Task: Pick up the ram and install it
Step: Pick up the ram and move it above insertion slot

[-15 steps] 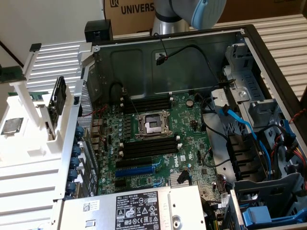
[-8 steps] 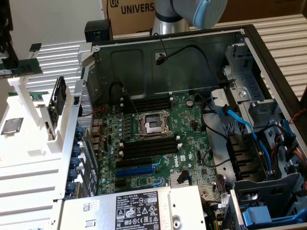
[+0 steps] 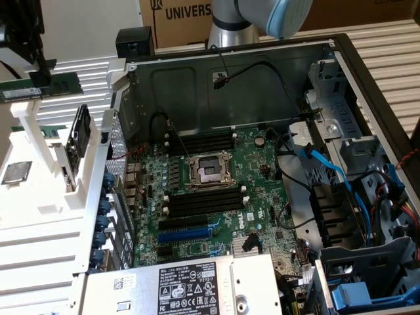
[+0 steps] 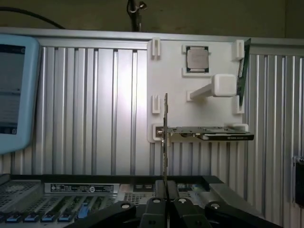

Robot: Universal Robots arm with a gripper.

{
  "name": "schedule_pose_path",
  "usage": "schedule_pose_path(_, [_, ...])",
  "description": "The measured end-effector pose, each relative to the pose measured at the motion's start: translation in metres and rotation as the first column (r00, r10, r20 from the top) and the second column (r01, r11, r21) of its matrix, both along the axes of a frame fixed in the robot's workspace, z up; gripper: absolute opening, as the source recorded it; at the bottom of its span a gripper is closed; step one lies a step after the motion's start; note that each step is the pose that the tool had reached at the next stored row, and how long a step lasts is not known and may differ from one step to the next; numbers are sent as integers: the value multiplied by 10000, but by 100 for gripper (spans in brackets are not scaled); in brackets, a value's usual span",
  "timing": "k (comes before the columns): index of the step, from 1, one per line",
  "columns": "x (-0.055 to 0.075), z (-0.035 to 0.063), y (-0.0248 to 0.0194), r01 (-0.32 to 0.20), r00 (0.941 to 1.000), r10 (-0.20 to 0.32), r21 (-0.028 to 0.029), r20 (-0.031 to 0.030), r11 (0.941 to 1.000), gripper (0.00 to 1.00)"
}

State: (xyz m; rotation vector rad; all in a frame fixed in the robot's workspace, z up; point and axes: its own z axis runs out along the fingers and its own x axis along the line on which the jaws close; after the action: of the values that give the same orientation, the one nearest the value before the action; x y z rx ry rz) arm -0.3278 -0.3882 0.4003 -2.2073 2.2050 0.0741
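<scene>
One thin green ram (image 3: pixel 39 88) hangs in the upper left of the exterior view, over the white rack (image 3: pixel 39 220), well apart from the black slots (image 3: pixel 200 203). The end effector (image 4: pixel 166 203) looks pinched shut on its long edge, though that is hard to see. It is likely light, stiff and easy to snap; hold the bare edges, not the flat sides.

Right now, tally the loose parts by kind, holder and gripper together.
Green memory sticks: 2, the ram in the gripper and a spare stick on the white holder
Processor chip: 1
Expansion card: 1
Total: 4
</scene>
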Motion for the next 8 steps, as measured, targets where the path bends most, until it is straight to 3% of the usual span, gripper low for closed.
schedule_pose_path(8, [458, 16, -1, 0, 10000, 0, 0, -65, 10000, 13])
